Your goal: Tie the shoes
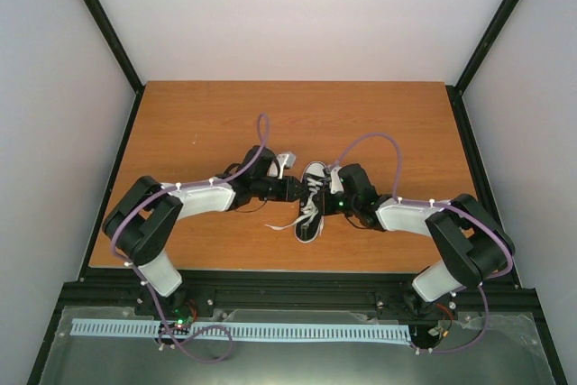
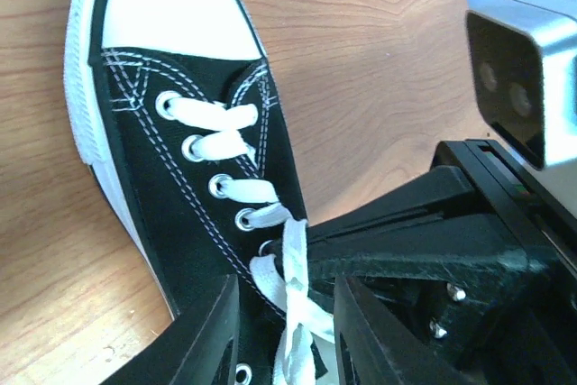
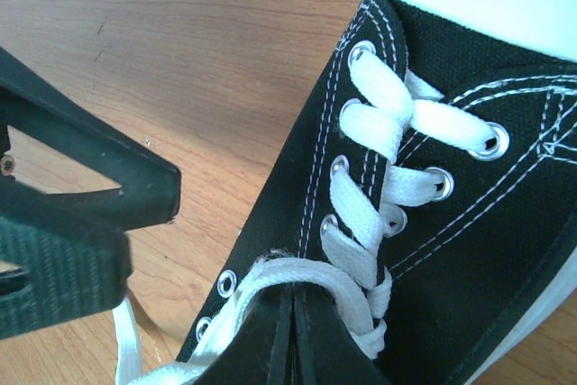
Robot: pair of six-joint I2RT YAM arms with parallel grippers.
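We see one wooden table (image 1: 180,123), and on it, about midway across and nearer the front edge, a single black sneaker (image 1: 311,209) with its white toe cap (image 2: 171,2) pointing away from the arm bases. Two arms reach in toward it, the left arm (image 1: 203,197) and the right arm (image 1: 424,214), each trailing one purple cable, so the shoe lies between two grippers. The left gripper (image 2: 287,284) has its jaws standing apart, a strand of the white laces (image 2: 297,313) running loosely through the gap above the tongue. The right gripper (image 3: 293,299) has its fingers pressed together at the shoe's opening, where a lace curves over their tip; we cannot tell whether any of it is nipped between them. One loose lace end lies on the wood to the shoe's left. From overhead the lacing between the grippers shows only small, and each wrist view cuts off the heel, so no knot can be made out.
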